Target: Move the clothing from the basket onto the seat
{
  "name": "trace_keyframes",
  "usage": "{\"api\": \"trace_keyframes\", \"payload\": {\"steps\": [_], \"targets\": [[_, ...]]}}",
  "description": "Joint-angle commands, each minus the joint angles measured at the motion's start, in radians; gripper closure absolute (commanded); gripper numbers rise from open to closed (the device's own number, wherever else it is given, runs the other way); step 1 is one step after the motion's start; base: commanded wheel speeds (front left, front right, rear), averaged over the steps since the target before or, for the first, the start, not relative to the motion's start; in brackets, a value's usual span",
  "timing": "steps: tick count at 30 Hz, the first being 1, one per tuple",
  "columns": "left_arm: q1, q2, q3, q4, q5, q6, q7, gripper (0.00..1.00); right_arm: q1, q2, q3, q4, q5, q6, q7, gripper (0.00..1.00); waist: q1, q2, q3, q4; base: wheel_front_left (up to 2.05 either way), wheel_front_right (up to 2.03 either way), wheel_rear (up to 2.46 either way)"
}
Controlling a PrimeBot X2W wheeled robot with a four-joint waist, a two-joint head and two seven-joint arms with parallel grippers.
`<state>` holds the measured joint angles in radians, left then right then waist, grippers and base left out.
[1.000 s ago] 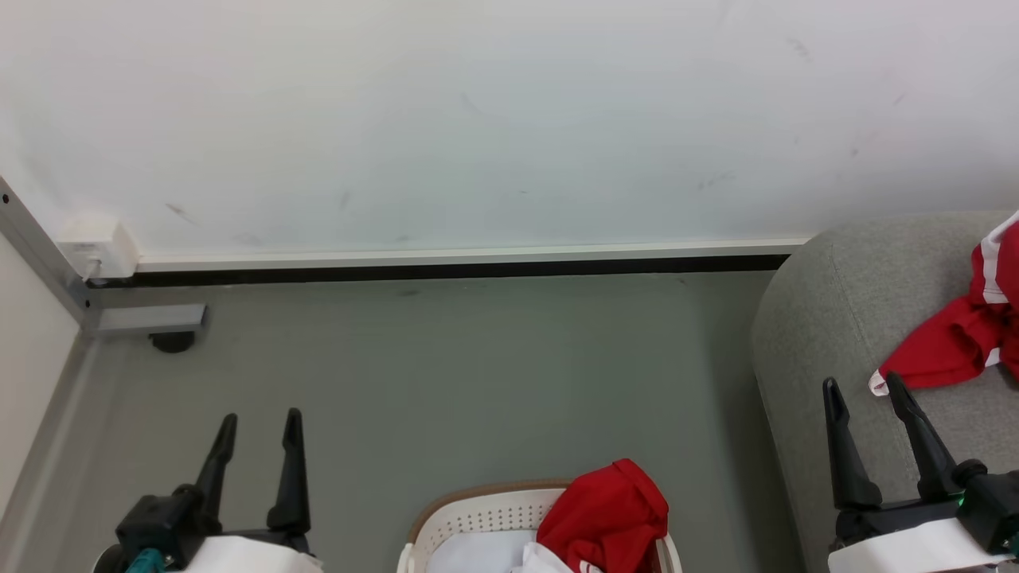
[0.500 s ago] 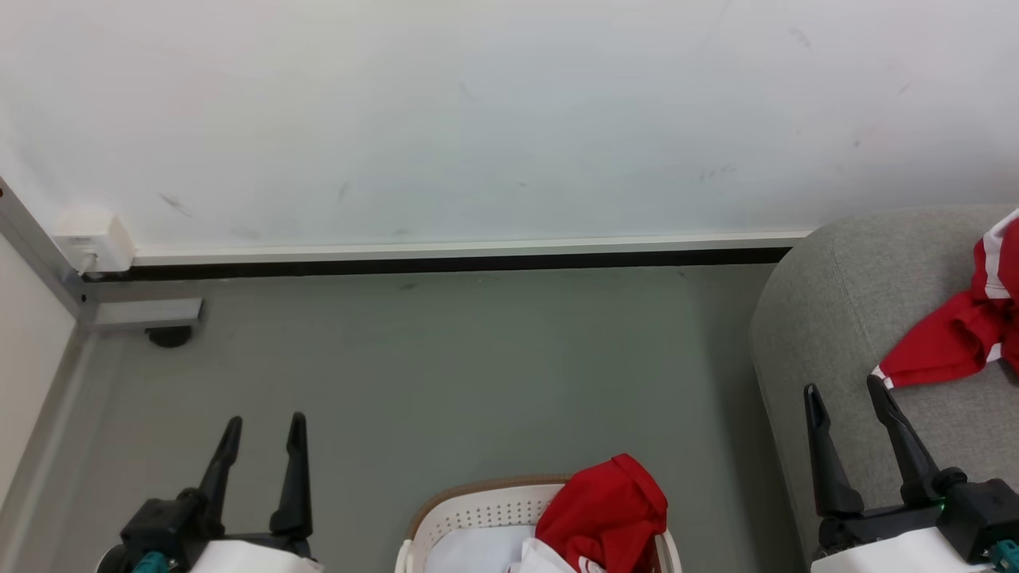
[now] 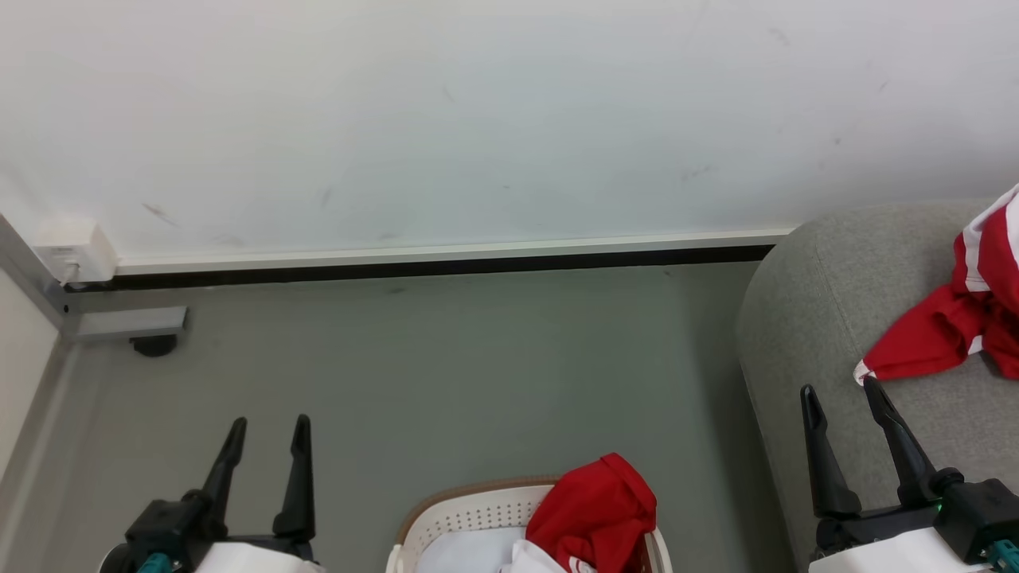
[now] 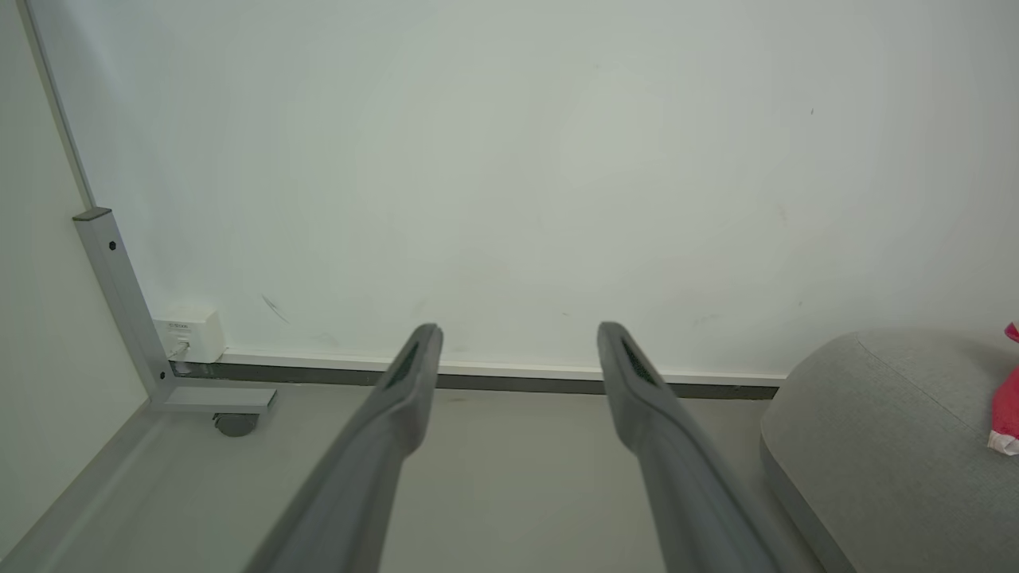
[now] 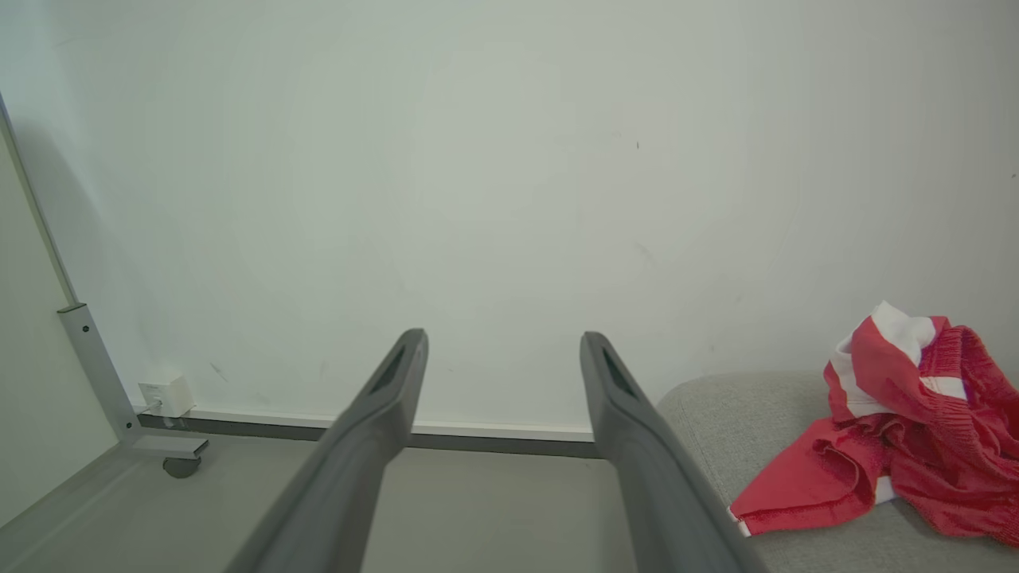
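Head view: the right claw (image 3: pixel 839 387) had drawn back slightly from the clothing (image 3: pixel 939 342) on the seat (image 3: pixel 820 318) just ahead. It was spread and empty, as was the left claw (image 3: pixel 271 420), with the basket (image 3: pixel 470 493) to its right holding more. Left wrist view: fingers apart. Right wrist view: the clothing lay ahead-right, not touching.

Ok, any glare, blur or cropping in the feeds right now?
Head view: even soft light, sharp, but the oval cream-white perforated plastic basket is cropped by the bottom edge. Left wrist view: no glare; the jaws blur toward the bottom edge. Right wrist view: the red and white sports garments on the grey woven-fabric sofa look crisp.
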<state>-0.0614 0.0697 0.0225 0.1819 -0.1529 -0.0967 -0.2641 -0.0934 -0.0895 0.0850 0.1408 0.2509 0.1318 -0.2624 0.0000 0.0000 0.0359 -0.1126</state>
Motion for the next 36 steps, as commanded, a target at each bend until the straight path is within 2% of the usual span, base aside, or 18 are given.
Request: {"api": "trace_keyframes", "payload": {"steps": [1, 9, 16, 20, 24, 36], "targets": [[-0.006, -0.001, 0.003, 0.001, 0.002, -0.004, 0.000, 0.00, 0.000, -0.002, -0.002, 0.003, 0.012, -0.002, -0.003, 0.00, 0.0000, 0.0000, 0.002, -0.003, 0.00, 0.00, 0.00], [-0.030, -0.006, -0.021, 0.009, 0.016, -0.020, 0.000, 0.00, -0.019, -0.011, -0.024, 0.002, 0.019, -0.002, -0.003, 0.00, 0.0000, 0.0000, 0.043, -0.045, 0.00, 0.00, 0.00], [-0.086, -0.005, -0.094, 0.064, 0.024, -0.031, 0.000, 0.00, -0.056, -0.009, -0.063, -0.007, 0.010, -0.002, -0.003, 0.00, 0.0000, 0.0000, 0.125, -0.107, 0.00, 0.00, 0.00], [-0.137, 0.011, -0.171, 0.168, 0.020, -0.034, 0.005, 0.00, -0.077, -0.008, -0.077, -0.014, 0.001, -0.002, -0.002, 0.00, 0.0000, 0.0000, 0.177, -0.139, 0.00, 0.00, 0.00], [-0.207, 0.041, -0.289, 0.274, -0.007, -0.034, 0.033, 0.00, -0.102, -0.002, -0.088, -0.024, -0.003, -0.002, -0.002, 0.00, 0.0000, 0.0000, 0.235, -0.172, 0.00, 0.00, 0.00], [-0.425, 0.118, -0.588, 0.549, -0.178, -0.033, 0.174, 0.00, -0.179, 0.025, -0.134, -0.075, -0.018, -0.002, -0.002, 0.00, 0.0000, 0.0000, 0.424, -0.244, 0.00, 0.00, 0.00]]}}
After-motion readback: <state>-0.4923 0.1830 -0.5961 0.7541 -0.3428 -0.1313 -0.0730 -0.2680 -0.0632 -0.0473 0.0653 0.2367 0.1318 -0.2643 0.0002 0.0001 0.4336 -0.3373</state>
